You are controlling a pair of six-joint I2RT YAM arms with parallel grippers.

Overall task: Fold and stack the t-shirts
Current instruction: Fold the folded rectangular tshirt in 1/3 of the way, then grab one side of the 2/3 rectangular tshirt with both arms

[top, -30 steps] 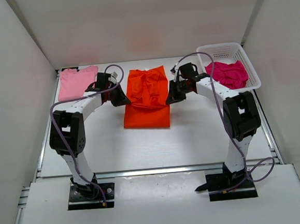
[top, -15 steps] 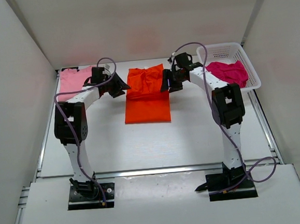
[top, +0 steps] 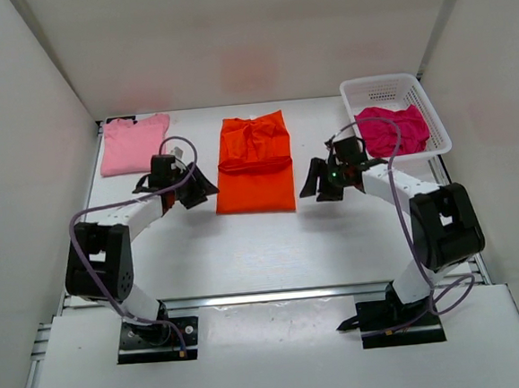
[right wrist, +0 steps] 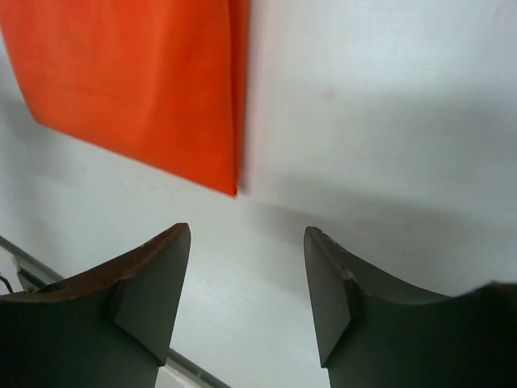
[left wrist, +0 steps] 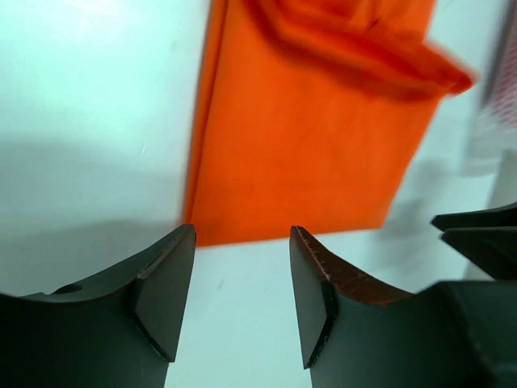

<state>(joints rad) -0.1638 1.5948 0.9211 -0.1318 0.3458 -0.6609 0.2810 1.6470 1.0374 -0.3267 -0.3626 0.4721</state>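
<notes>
The bright orange t-shirt (top: 255, 163) lies partly folded in the middle of the table, its lower part doubled over with the hem edge across it. It also shows in the left wrist view (left wrist: 323, 129) and the right wrist view (right wrist: 137, 89). A light pink t-shirt (top: 134, 143) lies flat at the back left. The magenta t-shirt (top: 396, 127) sits crumpled in the white basket (top: 439, 130). My left gripper (top: 198, 188) hangs open just left of the orange shirt, holding nothing (left wrist: 242, 275). My right gripper (top: 316, 180) is open just right of it, also holding nothing (right wrist: 246, 275).
White walls enclose the table on the left, back and right. A metal rail (top: 267, 294) runs across the table, between the shirts and both arm bases.
Both grippers let go of the orange shirt's folded-over edge, opened, and drew back toward the near side. The shirt now lies with its lower part folded up.
</notes>
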